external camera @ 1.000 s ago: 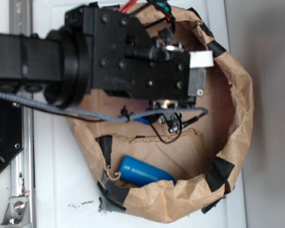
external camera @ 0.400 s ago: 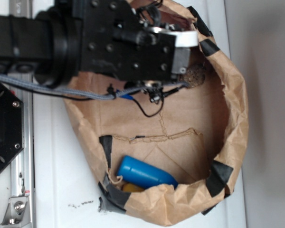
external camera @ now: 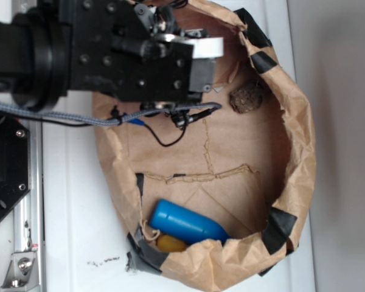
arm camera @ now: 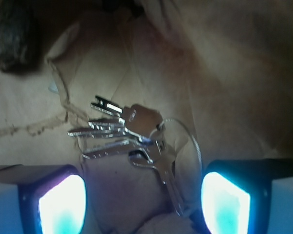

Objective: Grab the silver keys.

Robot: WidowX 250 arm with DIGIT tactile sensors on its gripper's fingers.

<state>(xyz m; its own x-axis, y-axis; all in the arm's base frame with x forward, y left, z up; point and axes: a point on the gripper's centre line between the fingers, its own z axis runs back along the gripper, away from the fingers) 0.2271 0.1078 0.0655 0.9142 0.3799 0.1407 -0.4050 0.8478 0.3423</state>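
Inside the crumpled brown paper bag (external camera: 301, 152), spread black gripper (arm camera: 144, 200) hangs above shiny silver keys (arm camera: 132, 141) (untouched).

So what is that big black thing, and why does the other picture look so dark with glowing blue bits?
The big black thing is a robot arm, seen from a camera outside it. It reaches into a brown paper bag patched with black tape. In the bag you can see a blue tube, something yellow tucked beside it, and a rough brown lump.

The dark picture comes from a small camera on the arm's wrist, looking down between its two fingers. The glowing blue bits are the fingers' pads. Together the fingers make the gripper, the robot's hand. It is open and holds nothing. The silver keys lie on the paper on a thin wire ring, between the fingers and a little ahead of them. The outside camera cannot see the keys, because the arm hides them.
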